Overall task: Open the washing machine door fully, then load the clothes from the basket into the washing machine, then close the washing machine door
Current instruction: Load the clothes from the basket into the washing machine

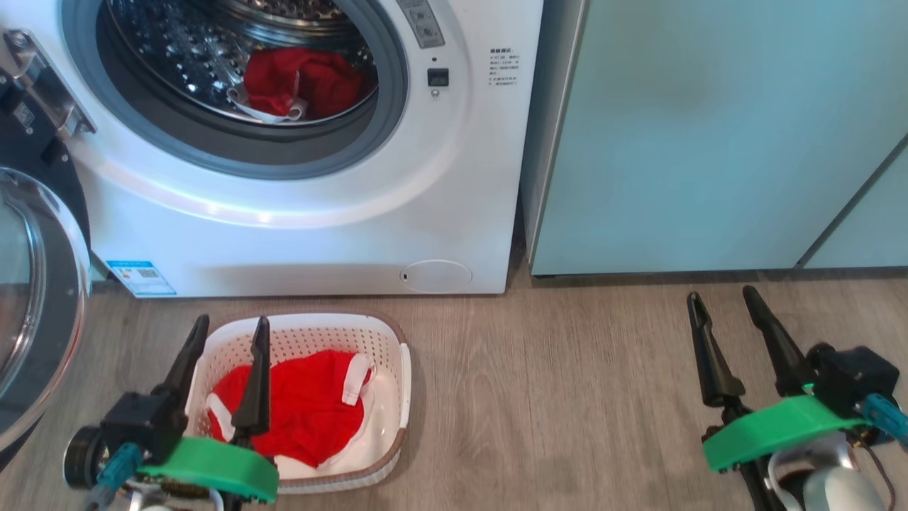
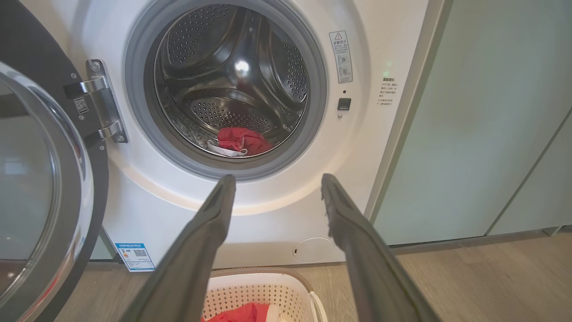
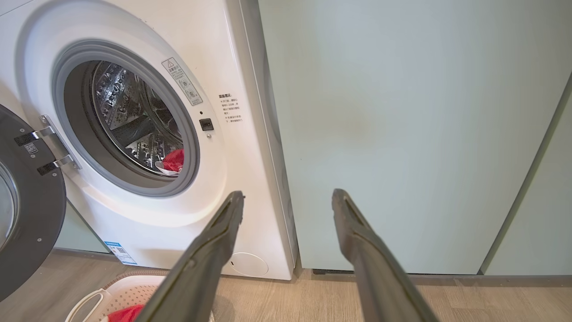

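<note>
My left gripper hangs, fingers apart, over the basket of red clothes; right gripper spread too, over the floor.

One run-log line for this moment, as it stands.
washing machine door: open | drum: red garment inside | basket: red clothes remaining | left gripper: open, empty, by basket | right gripper: open, empty

Warning-triangle sticker on the washing machine
</note>
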